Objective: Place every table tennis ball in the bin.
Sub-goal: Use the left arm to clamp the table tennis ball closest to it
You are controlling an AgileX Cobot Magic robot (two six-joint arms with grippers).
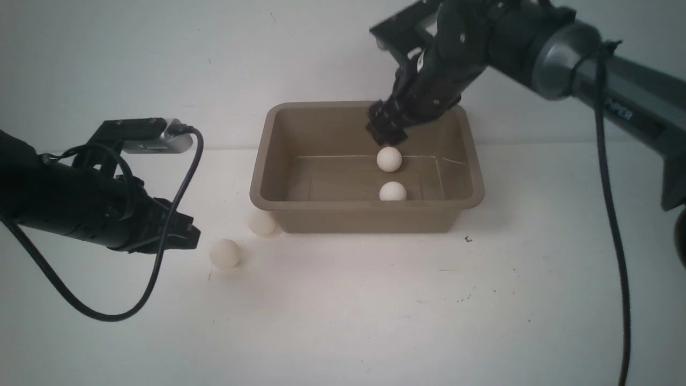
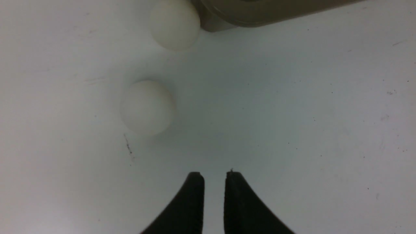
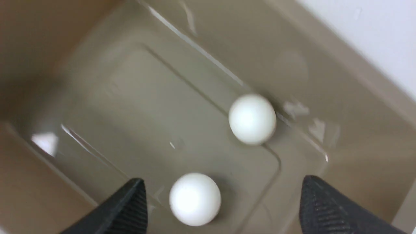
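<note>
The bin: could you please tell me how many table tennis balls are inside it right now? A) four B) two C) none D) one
B: one ball and a second ball lie inside the bin, while a third ball and a fourth ball rest on the table outside it.

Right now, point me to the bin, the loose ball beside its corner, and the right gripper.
bin [image 1: 348,221]: front view, outer front wall.
loose ball [image 1: 262,223]: front view, centre of the ball.
right gripper [image 3: 223,180]: right wrist view, midway between its open fingertips.
</note>
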